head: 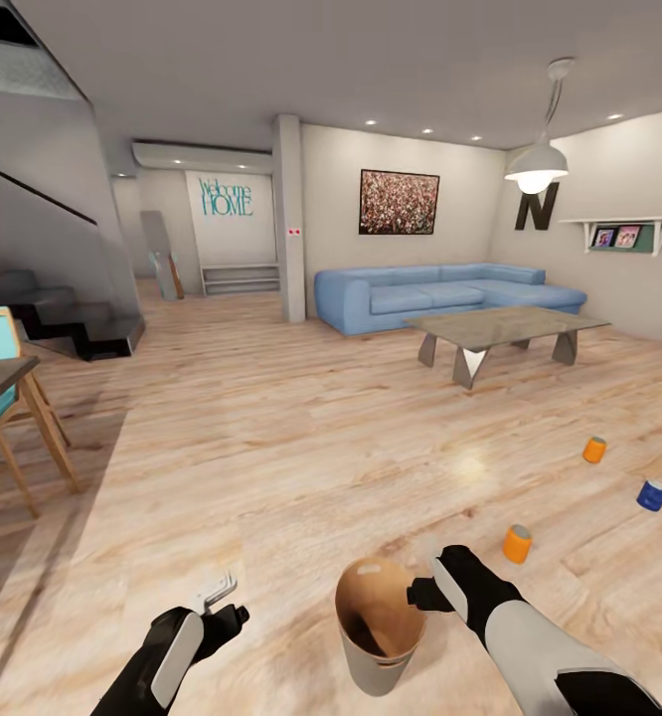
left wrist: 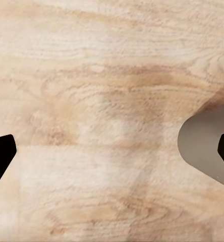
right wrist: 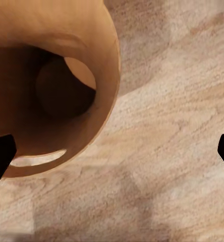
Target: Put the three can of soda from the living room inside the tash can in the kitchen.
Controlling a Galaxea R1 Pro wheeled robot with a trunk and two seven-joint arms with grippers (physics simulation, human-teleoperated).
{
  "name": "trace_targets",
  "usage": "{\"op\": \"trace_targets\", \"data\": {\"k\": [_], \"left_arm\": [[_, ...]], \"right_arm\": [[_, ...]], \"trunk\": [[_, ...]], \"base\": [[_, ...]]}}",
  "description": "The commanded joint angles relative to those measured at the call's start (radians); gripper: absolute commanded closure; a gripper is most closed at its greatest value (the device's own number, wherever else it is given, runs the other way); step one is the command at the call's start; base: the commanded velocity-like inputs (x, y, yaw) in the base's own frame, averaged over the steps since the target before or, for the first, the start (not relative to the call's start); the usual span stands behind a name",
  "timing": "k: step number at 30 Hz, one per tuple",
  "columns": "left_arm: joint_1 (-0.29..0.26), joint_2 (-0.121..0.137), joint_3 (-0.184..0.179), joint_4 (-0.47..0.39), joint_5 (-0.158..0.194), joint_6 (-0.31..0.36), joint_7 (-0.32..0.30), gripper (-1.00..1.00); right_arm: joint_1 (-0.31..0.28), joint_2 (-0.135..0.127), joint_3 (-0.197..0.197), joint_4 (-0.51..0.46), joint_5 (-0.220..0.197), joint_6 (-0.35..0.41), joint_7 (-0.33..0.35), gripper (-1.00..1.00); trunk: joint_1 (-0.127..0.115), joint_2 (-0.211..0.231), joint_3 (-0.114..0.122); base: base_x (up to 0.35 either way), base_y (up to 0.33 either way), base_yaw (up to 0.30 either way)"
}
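1. So we're in the living room with the pale wood plank floor [head: 271, 438], and the small round bin with the grey outer wall and brown inside [head: 379, 664] sits on the floor right in front of the robot, between the two arms
2. The right gripper [head: 420, 594] is right at the bin's tan rim on its right side; from the right wrist camera the fingertips [right wrist: 1, 154] are spread wide, with the bin's rim [right wrist: 109, 96] near one of them and bare floor between them, so it's let go, grasping nothing
3. The left gripper [head: 227, 609] hangs over the floor to the left of the bin, clearly apart from it. In its wrist view the dark tips sit at the far edges with only wood between them, so it's released too, and a bit of the bin's grey wall [left wrist: 208, 146] pokes in at one side
4. Three soda cans stand on the floor off to the right: a bright orange can [head: 517, 544] nearest the bin, a dark blue can [head: 653, 494] further right, and a second orange can [head: 594, 449] behind them
5. Further back there's the grey low table [head: 505, 328] with the blue corner sofa [head: 440, 293] behind it and a black letter N [head: 537, 207] on the wall
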Motion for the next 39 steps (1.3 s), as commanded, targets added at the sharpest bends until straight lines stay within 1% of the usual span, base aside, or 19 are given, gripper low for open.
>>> {"op": "trace_targets", "data": {"k": [1,4,8,12,15,19,35,39], "left_arm": [[0.000,0.000,0.000,0.004,0.000,-0.001,0.000,-1.00],[0.000,0.000,0.001,0.013,-0.001,-0.004,0.000,-1.00],[-0.001,-0.002,0.008,0.009,0.004,0.000,0.008,-1.00],[-0.002,-0.004,0.035,0.003,0.018,0.005,0.016,-1.00],[-0.005,-0.004,0.050,0.001,0.027,0.008,0.016,-1.00],[-0.011,-0.003,0.058,0.000,0.032,0.011,0.012,-1.00],[-0.021,-0.002,0.059,0.000,0.033,0.013,0.008,-1.00],[-0.021,-0.002,0.059,0.000,0.033,0.013,0.008,-1.00]], "right_arm": [[0.000,0.000,0.000,0.000,0.000,0.000,0.000,-1.00],[0.000,0.000,0.000,0.000,0.000,0.000,0.000,-1.00],[0.000,0.000,0.000,0.000,0.000,0.000,0.000,-1.00],[0.000,-0.001,0.000,0.000,0.000,0.000,0.000,-1.00],[0.000,-0.001,0.000,0.000,0.000,0.000,0.000,-1.00],[0.000,-0.001,0.000,0.000,0.000,0.000,0.000,-1.00],[-0.001,-0.002,0.000,-0.001,0.000,0.000,0.001,-1.00],[0.000,-0.002,0.000,-0.001,0.000,0.001,0.001,-1.00]], "trunk": [[0.000,0.000,0.000],[0.000,0.000,0.000],[0.000,0.000,0.000],[0.000,0.000,0.000],[0.011,-0.021,-0.009],[0.027,-0.049,-0.022],[0.088,-0.161,-0.072],[0.090,-0.162,-0.088]], "base": [[0.299,0.000,0.000],[0.270,0.000,0.000],[0.106,0.000,0.000],[0.044,0.000,0.000],[0.020,0.000,0.000],[0.009,0.000,0.000],[0.001,0.000,0.000],[0.000,0.000,0.000]]}}
